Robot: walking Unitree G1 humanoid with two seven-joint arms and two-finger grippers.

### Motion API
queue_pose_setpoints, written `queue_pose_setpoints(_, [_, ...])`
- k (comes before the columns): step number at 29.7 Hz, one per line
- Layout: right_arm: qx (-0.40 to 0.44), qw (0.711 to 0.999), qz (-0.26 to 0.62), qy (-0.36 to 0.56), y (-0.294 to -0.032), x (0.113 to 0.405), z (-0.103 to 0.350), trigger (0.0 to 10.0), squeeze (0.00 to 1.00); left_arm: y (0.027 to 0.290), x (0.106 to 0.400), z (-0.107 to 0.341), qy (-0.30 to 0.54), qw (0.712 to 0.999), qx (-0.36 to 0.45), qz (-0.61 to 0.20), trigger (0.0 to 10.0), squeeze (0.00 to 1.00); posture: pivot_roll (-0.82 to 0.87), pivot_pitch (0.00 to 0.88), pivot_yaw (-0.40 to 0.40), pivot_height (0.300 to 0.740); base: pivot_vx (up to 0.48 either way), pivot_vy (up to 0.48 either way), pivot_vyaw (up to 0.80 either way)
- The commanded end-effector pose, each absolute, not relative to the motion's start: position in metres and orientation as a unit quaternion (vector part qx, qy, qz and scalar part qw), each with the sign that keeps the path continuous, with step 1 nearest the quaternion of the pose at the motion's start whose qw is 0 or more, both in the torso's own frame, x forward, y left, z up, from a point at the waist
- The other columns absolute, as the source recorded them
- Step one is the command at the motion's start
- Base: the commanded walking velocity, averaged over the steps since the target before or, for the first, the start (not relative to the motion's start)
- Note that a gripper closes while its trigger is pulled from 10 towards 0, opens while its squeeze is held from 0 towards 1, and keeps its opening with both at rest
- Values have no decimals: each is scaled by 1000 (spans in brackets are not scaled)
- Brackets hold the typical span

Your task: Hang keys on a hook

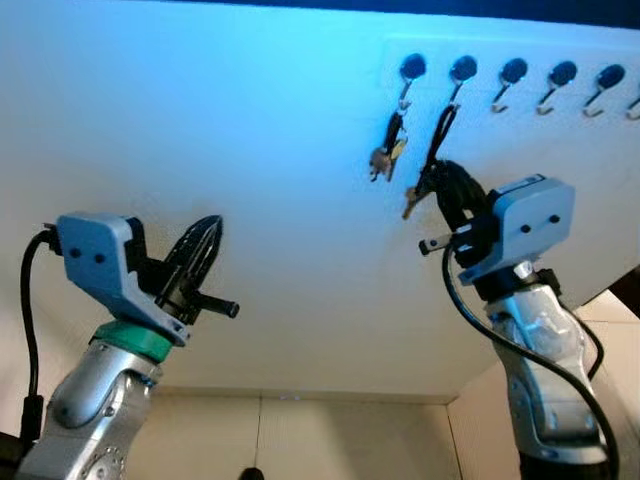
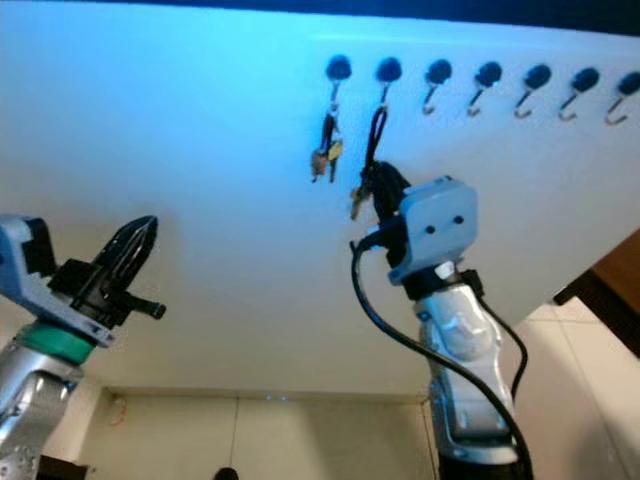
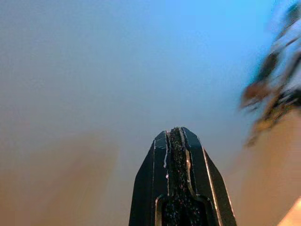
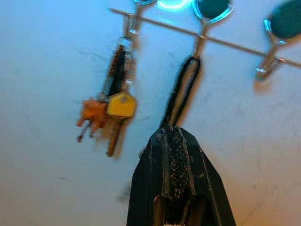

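A row of round-headed hooks runs across the white wall at upper right. On the first hook [image 1: 412,67] hangs a key bunch [image 1: 385,155] with a yellow tag [image 4: 121,104]. A black strap [image 4: 181,92] is looped over the second hook [image 1: 463,68] and runs down into my right gripper [image 1: 440,182], which is shut on its lower end. A brass key [image 1: 410,203] dangles just beside the fingertips. My left gripper [image 1: 210,232] is raised at lower left, far from the hooks, shut with nothing in it.
Several bare hooks [image 1: 563,73] continue to the right of the strap. The wall between the two arms is bare. Pale floor tiles [image 1: 330,440] lie below, and a dark wooden edge [image 1: 628,288] stands at the far right.
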State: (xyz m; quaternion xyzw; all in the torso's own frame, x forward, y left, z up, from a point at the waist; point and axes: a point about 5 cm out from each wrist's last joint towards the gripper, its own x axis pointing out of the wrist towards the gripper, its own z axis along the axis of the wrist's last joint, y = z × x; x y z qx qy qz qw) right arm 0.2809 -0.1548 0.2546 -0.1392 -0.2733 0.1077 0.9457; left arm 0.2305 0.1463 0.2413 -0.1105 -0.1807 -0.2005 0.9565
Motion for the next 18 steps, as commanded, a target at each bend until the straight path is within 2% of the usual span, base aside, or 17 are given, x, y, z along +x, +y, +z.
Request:
queue_pose_setpoints(1, [-145, 946, 100, -274, -155, 277, 251, 10000, 0, 139, 228, 246, -190, 947, -115, -232, 10000, 0, -155, 75, 26, 740, 0, 0, 0])
queue_pose_setpoints(4, [-147, 947, 95, -271, -155, 275, 248, 10000, 0, 136, 228, 249, -195, 942, -118, -247, 10000, 0, -155, 75, 26, 740, 0, 0, 0])
queue_pose_setpoints(6, [-164, 942, 83, -281, -153, 268, 245, 10000, 0, 126, 226, 258, -206, 918, -137, -310, 10000, 0, -177, 73, 47, 740, 0, 0, 0])
queue_pose_setpoints(8, [-164, 942, 83, -281, -153, 268, 245, 10000, 0, 126, 226, 258, -206, 918, -137, -310, 10000, 0, -177, 73, 47, 740, 0, 0, 0])
queue_pose_setpoints(12, [-193, 920, 42, -338, -151, 259, 262, 10000, 0, 116, 228, 270, -219, 891, -142, -371, 10000, 0, -184, 72, 56, 740, 0, 0, 0])
queue_pose_setpoints(18, [-206, 900, 31, -383, -149, 265, 285, 10000, 0, 111, 236, 276, -224, 890, -144, -369, 10000, 0, -185, 59, 72, 740, 0, 0, 0])
